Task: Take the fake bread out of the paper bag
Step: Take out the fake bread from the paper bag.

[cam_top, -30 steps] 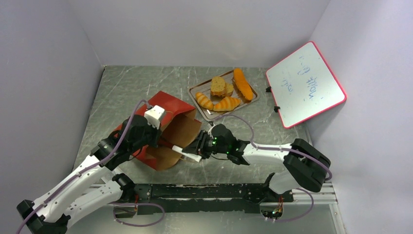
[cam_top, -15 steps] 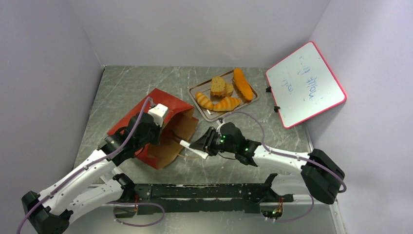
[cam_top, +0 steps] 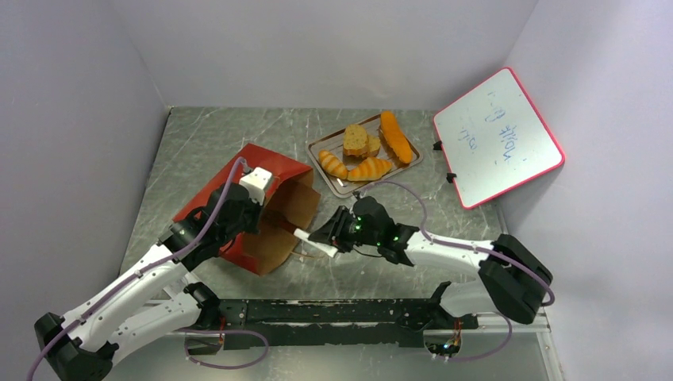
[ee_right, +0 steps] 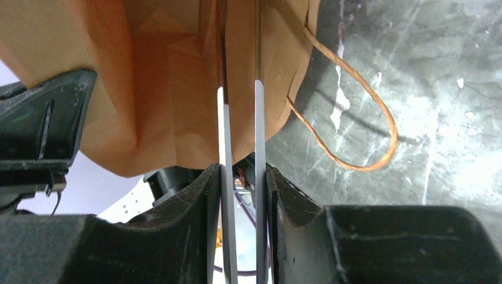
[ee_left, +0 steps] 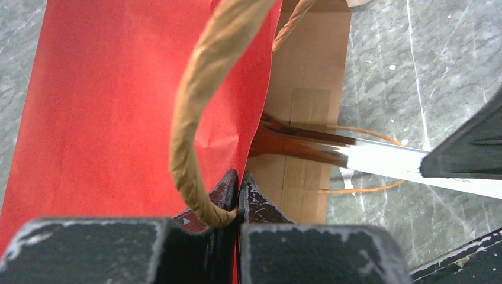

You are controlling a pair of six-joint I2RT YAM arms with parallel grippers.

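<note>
One paper bag (cam_top: 274, 165) | left gripper (ee_left: 238, 183) clamps its rim | right gripper (cam_top: 300, 233) slightly parted, holding tongs, at its mouth | perhaps five fake bread (cam_top: 367, 151) pieces beyond it, on one tray (cam_top: 327, 147).

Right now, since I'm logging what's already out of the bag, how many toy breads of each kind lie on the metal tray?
Long loaf: 1
Ridged rolls: 2
Slices: 2, the paler one half hidden
Total: 5 on the tray
</note>
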